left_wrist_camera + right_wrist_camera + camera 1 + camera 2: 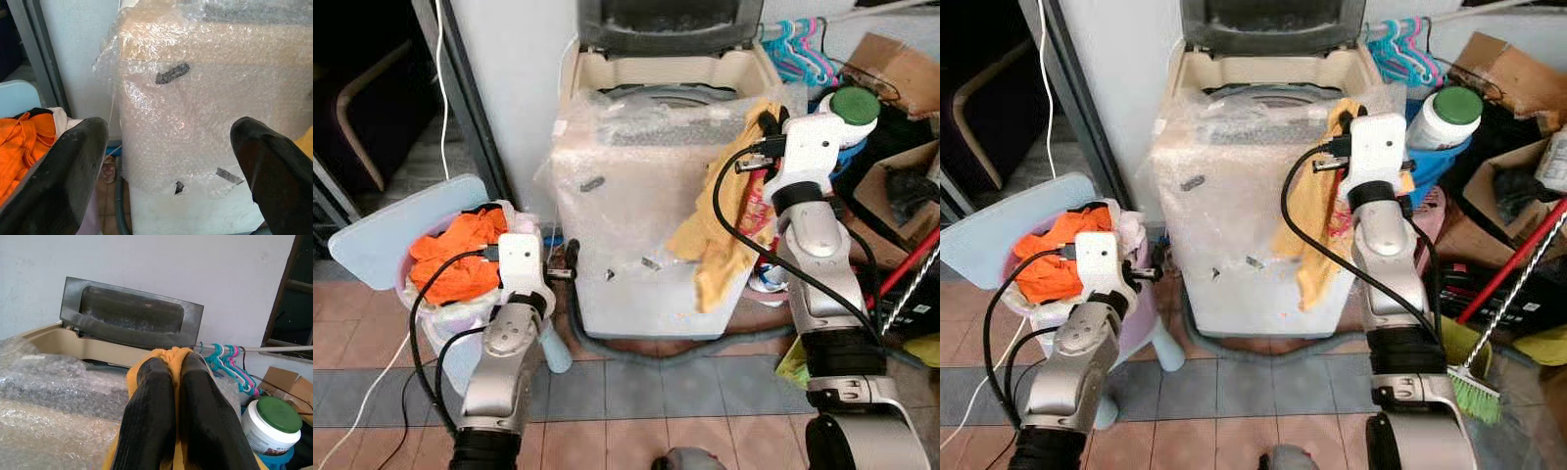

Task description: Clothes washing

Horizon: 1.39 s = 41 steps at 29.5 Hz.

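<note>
A top-loading washing machine (636,225) wrapped in bubble wrap stands ahead with its lid (671,22) raised. My right gripper (168,364) is shut on a yellow cloth (720,230), held at the machine's right top corner; the cloth hangs down the machine's front right side. A basket (438,318) of orange clothes (455,257) sits on a light blue chair at the left. My left gripper (168,166) is open and holds nothing, low between the basket and the machine, pointing at the machine's front.
Teal and pink hangers (800,47) hang behind the machine. A green-lidded white jar (847,113), cardboard boxes (891,69) and a broom with a striped handle crowd the right side. A grey hose (636,343) runs in front of the machine. Tiled floor lies in front.
</note>
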{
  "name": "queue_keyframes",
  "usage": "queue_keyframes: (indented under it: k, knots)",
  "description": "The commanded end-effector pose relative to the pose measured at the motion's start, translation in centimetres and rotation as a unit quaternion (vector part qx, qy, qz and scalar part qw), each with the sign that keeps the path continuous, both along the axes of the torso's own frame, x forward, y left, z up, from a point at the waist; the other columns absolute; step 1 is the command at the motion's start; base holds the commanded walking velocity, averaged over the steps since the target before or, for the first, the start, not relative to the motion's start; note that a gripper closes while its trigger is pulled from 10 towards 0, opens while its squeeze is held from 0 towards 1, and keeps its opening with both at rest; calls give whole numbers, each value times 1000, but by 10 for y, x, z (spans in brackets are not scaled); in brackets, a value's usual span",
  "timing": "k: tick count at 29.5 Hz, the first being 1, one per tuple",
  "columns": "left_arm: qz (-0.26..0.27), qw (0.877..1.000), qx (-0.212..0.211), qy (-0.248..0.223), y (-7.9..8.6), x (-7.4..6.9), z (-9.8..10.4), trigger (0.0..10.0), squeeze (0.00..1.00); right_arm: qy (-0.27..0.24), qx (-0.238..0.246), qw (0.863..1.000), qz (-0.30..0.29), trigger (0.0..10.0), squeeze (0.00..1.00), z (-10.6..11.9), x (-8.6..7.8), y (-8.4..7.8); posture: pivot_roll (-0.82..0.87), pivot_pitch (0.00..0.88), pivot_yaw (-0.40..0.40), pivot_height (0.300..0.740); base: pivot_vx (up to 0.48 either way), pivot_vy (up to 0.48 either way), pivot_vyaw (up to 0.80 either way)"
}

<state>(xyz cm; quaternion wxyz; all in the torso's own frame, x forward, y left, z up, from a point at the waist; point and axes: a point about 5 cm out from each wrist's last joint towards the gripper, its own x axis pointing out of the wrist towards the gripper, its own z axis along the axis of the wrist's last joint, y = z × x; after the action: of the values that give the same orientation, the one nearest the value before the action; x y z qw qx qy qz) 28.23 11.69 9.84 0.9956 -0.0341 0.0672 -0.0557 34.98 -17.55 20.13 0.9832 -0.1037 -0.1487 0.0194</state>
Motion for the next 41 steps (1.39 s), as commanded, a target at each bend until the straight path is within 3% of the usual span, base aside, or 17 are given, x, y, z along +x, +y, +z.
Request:
queue_keyframes:
  k: [1, 4, 7, 11, 16, 18, 21, 27, 30, 34, 41]
  knots:
    - [20, 1000, 3, 5, 9, -1, -2, 10000, 0, -42, -4, 998, 50, 10000, 0, 21, 4, 24, -51, 9, 30, 740, 311, 292, 0]
    - [25, 1000, 10, 12, 11, -6, -6, 10000, 0, -51, -36, 994, 85, 10000, 0, 24, 3, 37, -51, 9, 29, 740, 316, 340, 0]
    - [32, 999, 13, 18, 12, -7, -8, 10000, 0, -56, -36, 993, 93, 10000, 0, 25, 2, 39, -47, 9, 29, 740, 311, 364, 694]
    - [90, 995, 42, 31, 31, -17, -10, 10000, 0, -46, -22, 996, 79, 10000, 0, 21, 1, 32, -34, 21, 36, 740, 144, 186, 714]
    - [97, 993, 60, 11, 43, -16, -3, 10000, 0, -36, -11, 997, 62, 10000, 0, 18, 3, 23, -5, 31, 22, 740, 0, 0, 246]
    - [70, 993, 95, -15, 53, -11, 13, 10000, 0, -33, -10, 998, 53, 10000, 0, 22, 5, 16, 18, 63, 16, 740, 0, 0, 0]
    - [29, 994, 106, -4, 54, -11, 15, 10000, 0, -27, -15, 999, 43, 10000, 0, 23, 7, 9, 13, 65, 11, 740, 0, 0, 0]
    - [-13, 994, 109, 2, 48, -14, 11, 10000, 0, -9, 11, 1000, -5, 10000, 0, 23, 12, -3, -6, 61, -3, 740, 0, 0, -233]
    - [-58, 992, 112, -1, 30, -25, 9, 10000, 0, -8, 10, 1000, -4, 10000, 0, 17, 6, -1, -8, 46, 0, 740, 206, 0, -765]
    - [-93, 989, 116, -12, 18, -29, 9, 10000, 0, -5, 10, 1000, -4, 10000, 0, 12, 2, 2, -27, 31, 23, 740, 360, 0, -383]
    - [-48, 997, 68, 6, 15, -31, 1, 10000, 0, -29, -13, 999, -7, 10000, 0, 21, 2, 0, -43, 13, 30, 740, 458, 0, 0]
